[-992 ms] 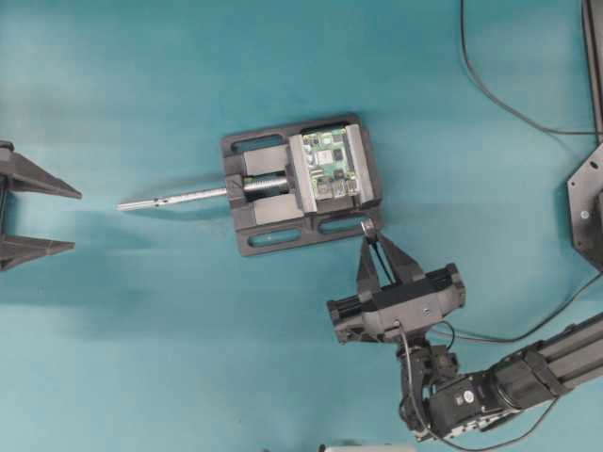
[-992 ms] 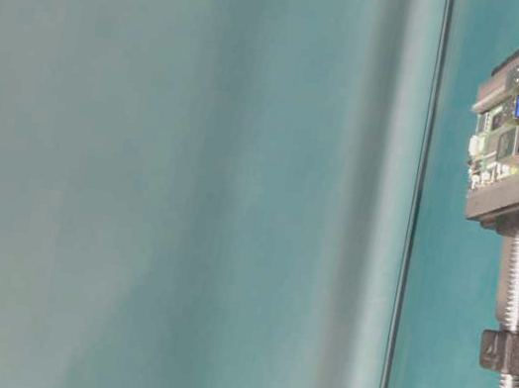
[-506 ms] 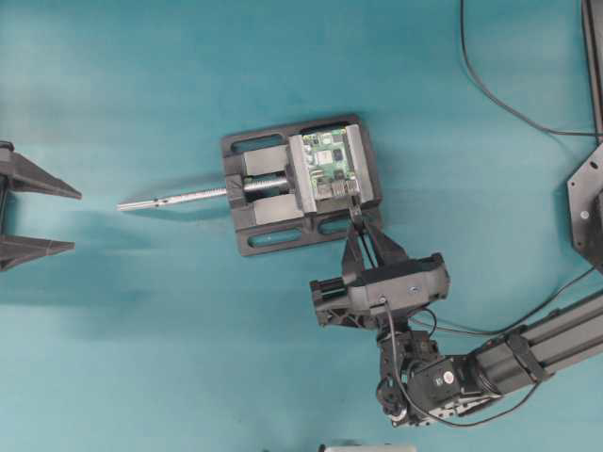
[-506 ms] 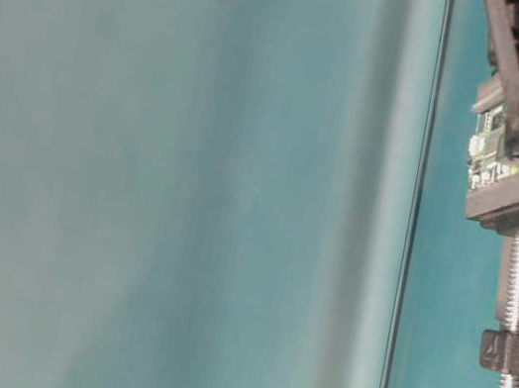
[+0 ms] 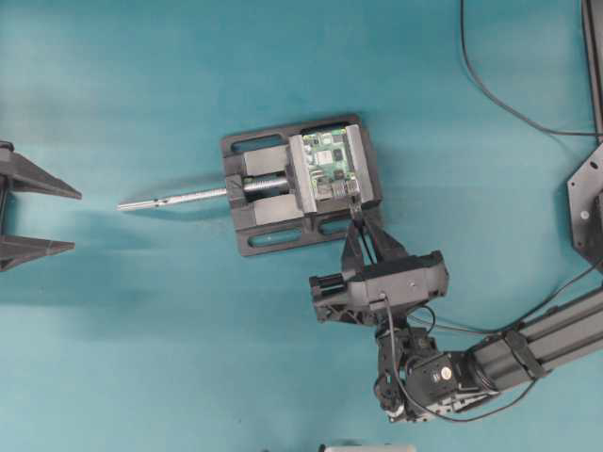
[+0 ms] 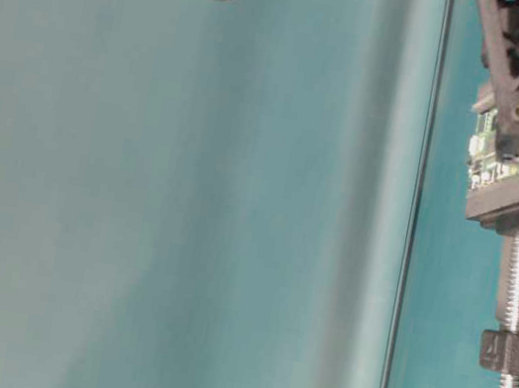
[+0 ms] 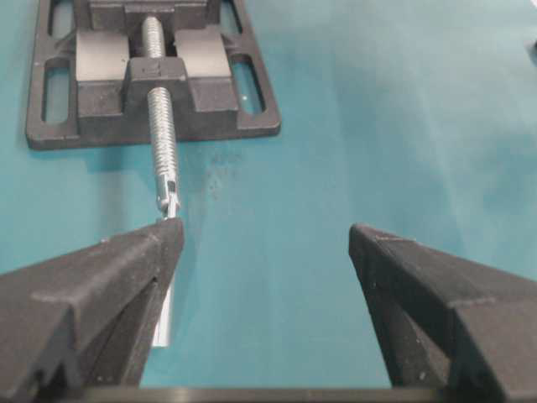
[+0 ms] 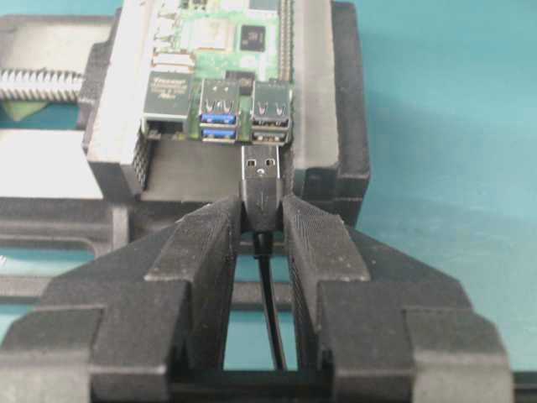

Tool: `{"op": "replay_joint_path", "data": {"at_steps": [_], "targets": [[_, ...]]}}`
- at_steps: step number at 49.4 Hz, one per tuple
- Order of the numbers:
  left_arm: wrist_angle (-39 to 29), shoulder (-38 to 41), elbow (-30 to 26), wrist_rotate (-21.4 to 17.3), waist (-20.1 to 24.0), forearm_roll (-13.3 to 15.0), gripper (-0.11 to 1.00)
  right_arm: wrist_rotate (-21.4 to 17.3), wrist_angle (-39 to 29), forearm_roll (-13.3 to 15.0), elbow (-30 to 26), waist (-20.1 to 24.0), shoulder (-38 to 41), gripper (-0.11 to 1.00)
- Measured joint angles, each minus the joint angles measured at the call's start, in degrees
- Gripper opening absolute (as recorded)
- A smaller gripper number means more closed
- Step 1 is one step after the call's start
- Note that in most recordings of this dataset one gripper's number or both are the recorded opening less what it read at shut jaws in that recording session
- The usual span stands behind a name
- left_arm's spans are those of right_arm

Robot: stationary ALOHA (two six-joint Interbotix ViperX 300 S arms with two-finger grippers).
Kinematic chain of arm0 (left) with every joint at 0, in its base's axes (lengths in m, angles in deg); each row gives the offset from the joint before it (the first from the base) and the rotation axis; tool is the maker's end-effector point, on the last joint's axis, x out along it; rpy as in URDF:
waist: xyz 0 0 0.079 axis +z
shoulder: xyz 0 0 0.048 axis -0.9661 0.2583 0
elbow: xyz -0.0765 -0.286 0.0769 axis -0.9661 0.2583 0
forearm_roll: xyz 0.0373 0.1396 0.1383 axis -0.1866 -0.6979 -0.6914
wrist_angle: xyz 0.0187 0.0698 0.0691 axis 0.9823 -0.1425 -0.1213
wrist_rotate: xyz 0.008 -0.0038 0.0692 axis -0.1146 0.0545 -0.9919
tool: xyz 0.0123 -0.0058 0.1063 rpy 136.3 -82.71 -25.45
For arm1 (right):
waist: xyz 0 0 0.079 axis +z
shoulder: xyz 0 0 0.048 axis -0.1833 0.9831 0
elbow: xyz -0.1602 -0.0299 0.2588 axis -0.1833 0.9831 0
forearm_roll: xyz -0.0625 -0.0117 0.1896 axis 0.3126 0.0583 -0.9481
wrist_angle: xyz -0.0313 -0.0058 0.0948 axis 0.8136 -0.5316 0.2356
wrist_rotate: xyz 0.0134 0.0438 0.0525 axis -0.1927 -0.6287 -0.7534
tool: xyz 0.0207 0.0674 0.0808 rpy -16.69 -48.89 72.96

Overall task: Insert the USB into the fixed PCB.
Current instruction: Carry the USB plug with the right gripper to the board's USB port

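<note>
The fixed PCB (image 5: 332,165) is a small green board clamped in the black vise (image 5: 259,240). The right wrist view shows the PCB (image 8: 218,34) with blue and silver ports on its near edge. My right gripper (image 8: 262,206) is shut on the dark body of the USB (image 8: 261,172). The USB's silvery tip points at the right-hand silver port stack (image 8: 273,113) and sits just at its mouth. From overhead, the right gripper (image 5: 358,218) is at the vise's near edge. My left gripper (image 5: 75,219) stands open and empty at the far left, seen also in its own view (image 7: 266,235).
The vise's screw rod (image 5: 170,199) sticks out leftward toward the left gripper, and its end lies by the left finger (image 7: 101,285). A black cable (image 5: 480,85) runs along the top right. A black bracket (image 5: 586,207) sits at the right edge.
Over the last second the right gripper moved left and forward with the USB, up to the PCB's ports; in the last half second it barely shifted. The left gripper has not moved.
</note>
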State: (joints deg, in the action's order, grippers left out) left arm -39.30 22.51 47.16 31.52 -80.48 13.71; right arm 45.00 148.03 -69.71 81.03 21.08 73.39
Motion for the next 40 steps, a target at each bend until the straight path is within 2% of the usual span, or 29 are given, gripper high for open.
{"op": "replay_joint_path", "data": {"at_steps": [40], "targets": [[0.0,0.0,0.0,0.0,0.1,0.0,0.96,-1.4,0.0,-0.1,0.6,-0.8,0.0,0.21]]}}
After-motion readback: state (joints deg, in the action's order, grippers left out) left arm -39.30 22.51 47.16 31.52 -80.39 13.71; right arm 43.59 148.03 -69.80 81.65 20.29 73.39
